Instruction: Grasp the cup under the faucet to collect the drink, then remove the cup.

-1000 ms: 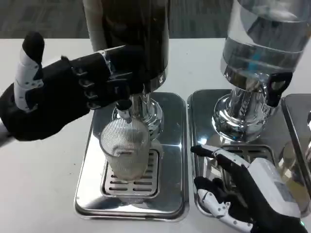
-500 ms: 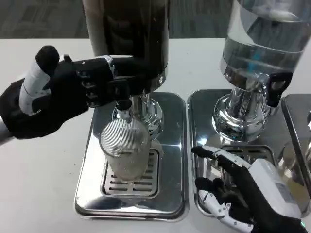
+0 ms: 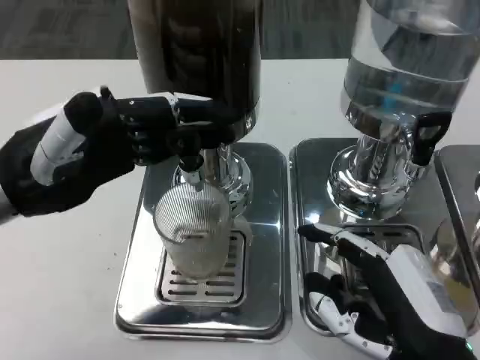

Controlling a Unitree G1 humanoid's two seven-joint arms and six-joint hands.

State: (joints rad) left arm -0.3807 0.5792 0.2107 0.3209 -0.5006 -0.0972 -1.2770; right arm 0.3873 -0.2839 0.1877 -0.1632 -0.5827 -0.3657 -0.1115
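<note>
Left hand (image 3: 112, 146) is open at the faucet (image 3: 191, 154) above the cup (image 3: 193, 232); right hand (image 3: 375, 292) — fingers spread, empty.

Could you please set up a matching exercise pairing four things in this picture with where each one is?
Things:
1. ribbed cup
2. left hand
3. right hand
4. clear dispenser

Places:
A. over the right drip tray
B. at the dark dispenser's tap
C. on the left tray's grate, under the faucet
D. on a chrome base at upper right

Pairs: 1-C, 2-B, 3-A, 4-D
</note>
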